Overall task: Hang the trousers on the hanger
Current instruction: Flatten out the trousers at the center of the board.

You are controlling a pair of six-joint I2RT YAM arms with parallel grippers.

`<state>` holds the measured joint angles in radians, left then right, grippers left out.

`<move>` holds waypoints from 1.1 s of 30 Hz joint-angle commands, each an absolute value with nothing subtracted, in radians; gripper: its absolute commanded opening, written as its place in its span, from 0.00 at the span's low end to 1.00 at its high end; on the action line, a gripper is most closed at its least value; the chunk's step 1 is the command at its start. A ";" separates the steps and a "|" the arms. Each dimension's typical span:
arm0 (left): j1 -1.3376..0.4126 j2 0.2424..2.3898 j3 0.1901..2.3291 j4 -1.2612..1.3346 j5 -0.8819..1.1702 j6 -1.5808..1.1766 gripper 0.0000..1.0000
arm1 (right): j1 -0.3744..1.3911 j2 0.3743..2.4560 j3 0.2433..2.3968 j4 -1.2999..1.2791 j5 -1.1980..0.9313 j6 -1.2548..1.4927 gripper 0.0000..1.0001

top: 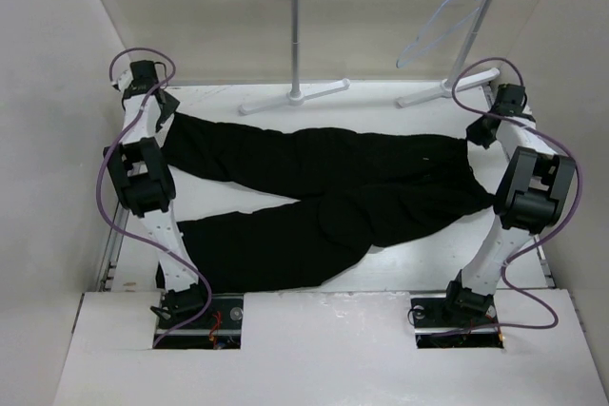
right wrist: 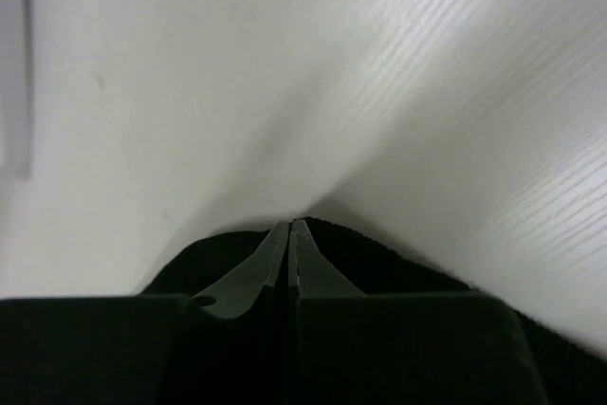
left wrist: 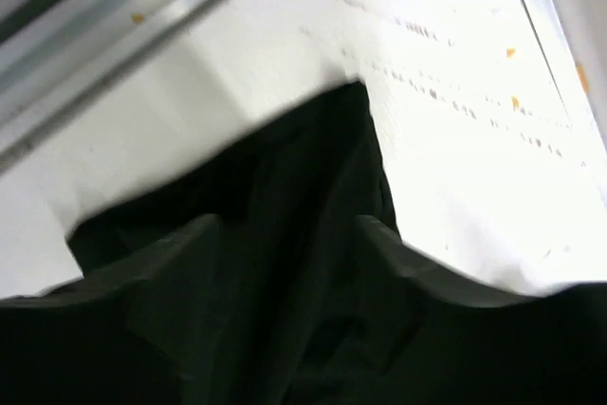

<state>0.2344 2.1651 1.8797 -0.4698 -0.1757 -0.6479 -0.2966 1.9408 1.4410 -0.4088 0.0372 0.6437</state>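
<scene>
There is one pair of trousers [top: 324, 187], one hanger [top: 440, 26], one rack [top: 297, 35] and two robot arms. The trousers are big, black and soft. They lie flat on the white table [top: 219, 199], and they reach almost from one side to the other. The two long legs point to the left with a thin gap of table between them, and the top part is on the right. The left gripper [top: 160, 111] is at the end of the far leg, close to the left edge, where a shiny metal strip [left wrist: 114, 7] runs along the table. Its fingers are dark and blurry against the black cloth, but I can tell that they are apart. The right gripper [right wrist: 289, 227] is at the top part of the trousers, near the right edge. Its two fingertips are pressed tight together, and I cannot see any cloth between them. The hanger is thin, pale and see-through, shaped like a triangle. It hangs tilted on the rack's rail at the back right, well apart from the trousers. White walls stand close on both sides.
</scene>
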 commanded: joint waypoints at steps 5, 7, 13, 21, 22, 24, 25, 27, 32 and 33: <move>0.258 2.158 1.852 -0.512 -0.162 -0.526 0.30 | -0.311 1.980 1.543 -0.362 0.055 0.695 0.06; 0.278 2.111 1.765 -0.485 -0.169 -0.529 0.30 | -0.323 1.983 1.546 -0.350 0.052 0.710 0.05; 0.285 1.965 1.513 -0.318 -0.086 -0.522 0.47 | -0.334 1.997 1.555 -0.333 0.014 0.726 0.06; 0.263 1.982 1.451 -0.321 -0.130 -0.537 0.35 | -0.329 1.997 1.539 -0.333 0.002 0.733 0.07; 0.263 1.982 1.445 -0.318 -0.133 -0.537 0.29 | -0.329 1.997 1.537 -0.331 0.005 0.733 0.07; 0.263 1.982 1.442 -0.319 -0.146 -0.543 0.16 | -0.329 1.999 1.534 -0.331 0.006 0.736 0.07; 0.268 1.977 1.442 -0.321 -0.152 -0.555 0.12 | -0.329 2.002 1.532 -0.331 0.011 0.741 0.07; 0.275 1.956 1.436 -0.321 -0.155 -0.572 0.05 | -0.329 2.008 1.534 -0.330 0.012 0.749 0.07; 0.330 1.846 1.373 -0.324 -0.219 -0.604 0.00 | -0.334 2.016 1.539 -0.322 0.021 0.775 0.06; 0.340 1.832 1.362 -0.330 -0.225 -0.606 0.00 | -0.335 2.014 1.539 -0.319 0.021 0.781 0.06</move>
